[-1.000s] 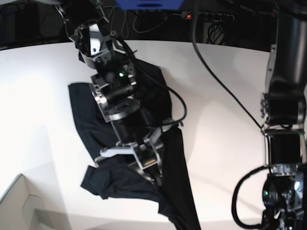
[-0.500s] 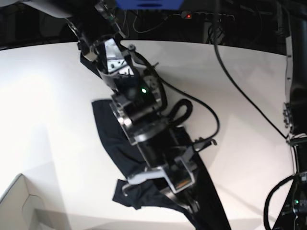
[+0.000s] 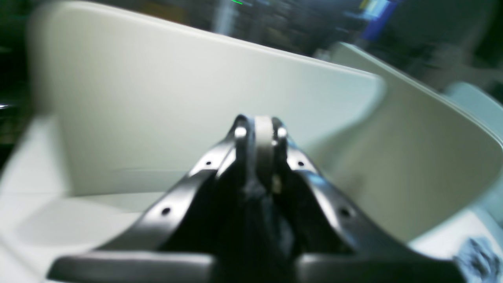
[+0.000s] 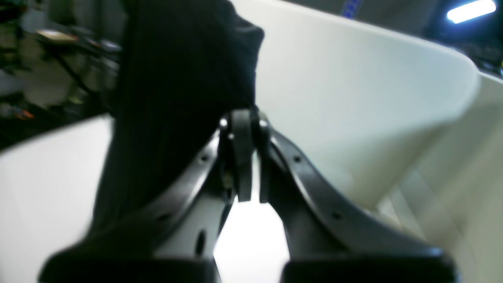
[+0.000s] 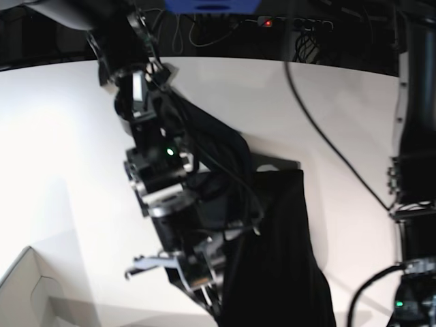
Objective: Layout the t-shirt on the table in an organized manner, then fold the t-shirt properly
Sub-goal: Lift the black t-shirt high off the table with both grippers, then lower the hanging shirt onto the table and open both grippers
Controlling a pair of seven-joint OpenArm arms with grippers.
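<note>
The black t-shirt hangs and drapes over the white table, from under the right arm down to the bottom edge of the base view. My right gripper is low in that view, against the shirt's left side. In the right wrist view it is shut on the t-shirt, which stretches away up and left past the fingertips. My left gripper is shut above the table. A blurred dark mass sits between its finger bases, and I cannot tell what it is. The left gripper is out of the base view.
A pale cardboard box corner sits at the bottom left. The left arm stands along the right edge, with a black cable crossing the table from it. A power strip lies behind the table's far edge.
The right arm has swung, carrying the shirt rightward. The cloth, bunched to the arm's left a second ago, now hangs to its right with a straight right edge.
</note>
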